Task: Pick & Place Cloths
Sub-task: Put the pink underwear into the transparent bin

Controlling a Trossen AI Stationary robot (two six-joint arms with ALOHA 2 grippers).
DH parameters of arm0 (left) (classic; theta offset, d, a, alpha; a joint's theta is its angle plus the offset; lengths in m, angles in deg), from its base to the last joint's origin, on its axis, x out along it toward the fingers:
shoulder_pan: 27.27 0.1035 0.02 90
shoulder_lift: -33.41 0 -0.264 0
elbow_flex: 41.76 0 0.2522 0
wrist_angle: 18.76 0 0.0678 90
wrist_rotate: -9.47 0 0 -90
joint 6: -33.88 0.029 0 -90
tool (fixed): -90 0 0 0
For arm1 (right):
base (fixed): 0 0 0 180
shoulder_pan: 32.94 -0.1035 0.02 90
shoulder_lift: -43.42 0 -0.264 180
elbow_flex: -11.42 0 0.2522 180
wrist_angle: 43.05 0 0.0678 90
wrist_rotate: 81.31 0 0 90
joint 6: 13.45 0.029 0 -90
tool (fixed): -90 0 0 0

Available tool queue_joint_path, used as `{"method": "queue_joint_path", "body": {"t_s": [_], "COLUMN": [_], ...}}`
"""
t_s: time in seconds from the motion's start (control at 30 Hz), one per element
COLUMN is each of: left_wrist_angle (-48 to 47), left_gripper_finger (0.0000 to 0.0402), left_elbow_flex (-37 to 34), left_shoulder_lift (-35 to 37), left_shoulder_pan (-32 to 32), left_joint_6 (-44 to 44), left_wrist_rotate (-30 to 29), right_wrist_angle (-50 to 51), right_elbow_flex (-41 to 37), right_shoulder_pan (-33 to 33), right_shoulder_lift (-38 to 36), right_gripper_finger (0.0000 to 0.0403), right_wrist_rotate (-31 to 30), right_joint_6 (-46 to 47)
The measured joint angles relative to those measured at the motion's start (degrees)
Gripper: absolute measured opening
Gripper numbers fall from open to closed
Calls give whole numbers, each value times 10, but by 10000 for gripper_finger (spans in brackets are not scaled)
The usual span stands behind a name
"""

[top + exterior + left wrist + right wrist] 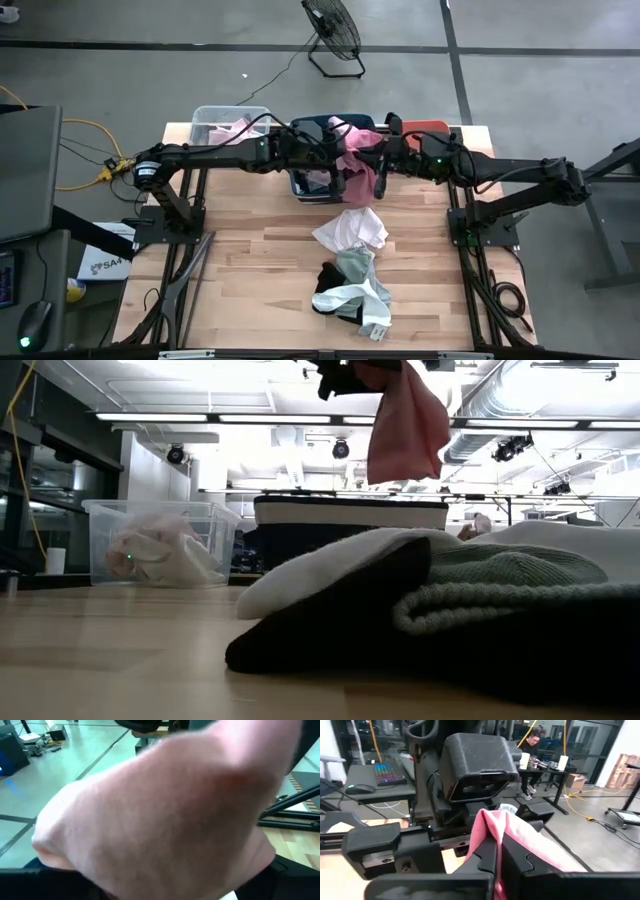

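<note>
The right gripper (497,857) has its two dark fingers (482,862) pressed together on a fold of the light pink cloth (520,837); the fabric rises between them and spills away to one side. In the low view that cloth (405,420) hangs free from the gripper, well above the table; in the high view it (358,160) drapes over the near edge of the navy bin (315,182), with the right gripper (378,160) at its outer side.

Directly facing those clamped jaws, close by, is the left gripper (335,150), reaching in from the opposite side; its jaws stand wide apart; its own camera is filled with pink fabric (160,815) just in front, and whether it touches the cloth cannot be told.

Beyond the left gripper, further along the back edge of the table (250,280), sits the clear bin (215,122) with pale pink fabric (160,555) inside; on the other side, behind the right arm, a corner of the coral bin (425,126) shows.

Nearer the front of the table, well apart from both grippers, lies a loose heap of cloths: a white cloth (350,230), then a grey-green cloth (355,265) overlapping a black cloth (328,275); these fill the foreground at table height.

Past the table a person (532,750) sits at a desk.
</note>
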Motion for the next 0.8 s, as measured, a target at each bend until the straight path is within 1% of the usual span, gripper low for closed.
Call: {"method": "queue_joint_path", "body": {"t_s": [0.33,0.63,0.73,0.8], "left_wrist_angle": [25,25,24,23], "left_gripper_finger": [280,278,257,230], "left_elbow_flex": [0,0,0,0], "left_shoulder_lift": [0,-3,-3,-3], "left_shoulder_pan": [0,0,0,0], "left_joint_6": [0,-11,-12,-12], "left_wrist_rotate": [92,96,95,94], "right_wrist_angle": [-4,-3,-3,-3], "right_elbow_flex": [0,0,0,0], "right_shoulder_pan": [5,5,5,5], "right_shoulder_lift": [0,0,0,0], "right_gripper_finger": [3,3,3,3], "right_wrist_rotate": [7,7,7,7], "right_joint_6": [-1,-1,-1,-1]}}
